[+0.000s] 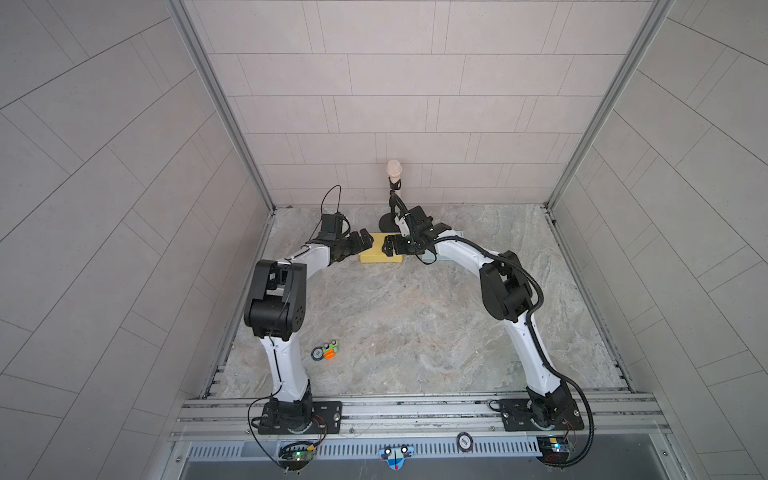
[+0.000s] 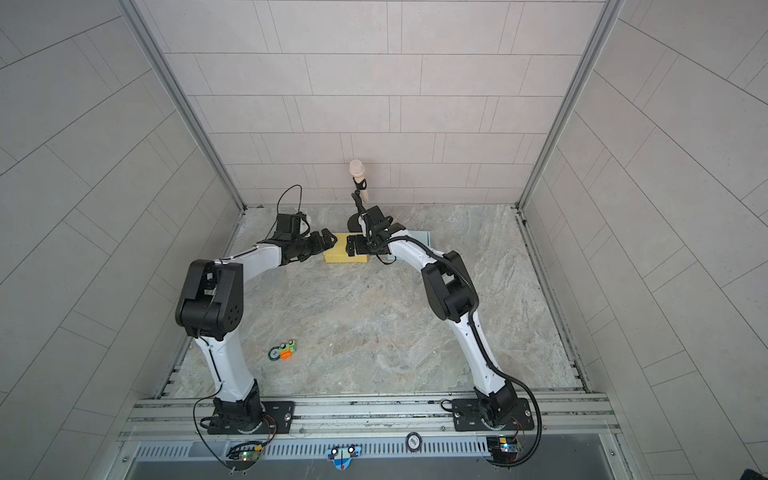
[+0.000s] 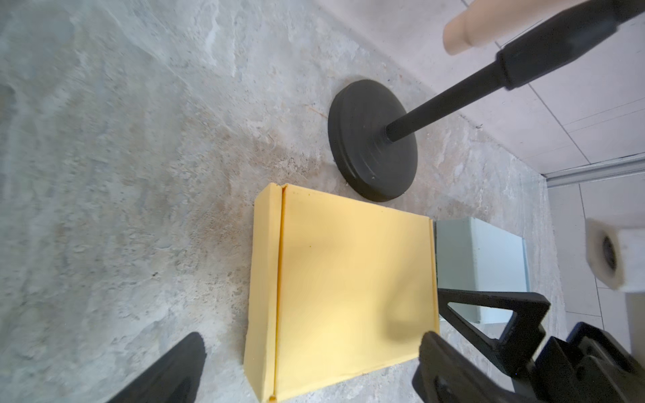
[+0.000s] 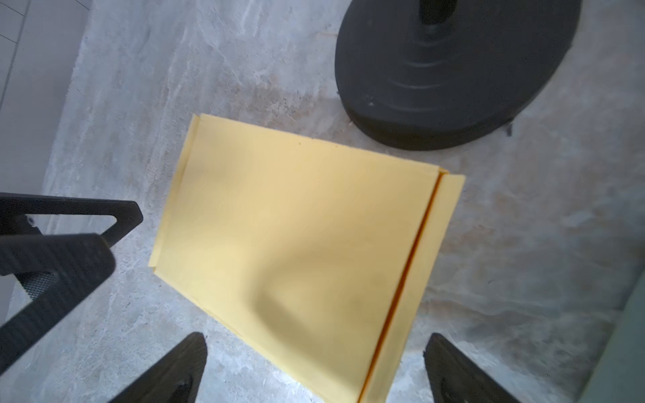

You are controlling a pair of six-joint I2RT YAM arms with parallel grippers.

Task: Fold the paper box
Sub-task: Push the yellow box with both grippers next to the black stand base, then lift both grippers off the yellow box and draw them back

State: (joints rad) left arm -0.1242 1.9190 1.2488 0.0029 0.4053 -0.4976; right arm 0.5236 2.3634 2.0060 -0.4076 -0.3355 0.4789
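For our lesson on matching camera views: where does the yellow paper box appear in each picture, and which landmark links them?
Top view: yellow paper box mid-frame, just in front of the black stand base.
Top view: box slightly left of mid-frame, same neighbour.
Left wrist: box large, near mid-frame, beside the base.
Right wrist: box fills mid-frame, base close by.
Shared landmark: the black stand base.
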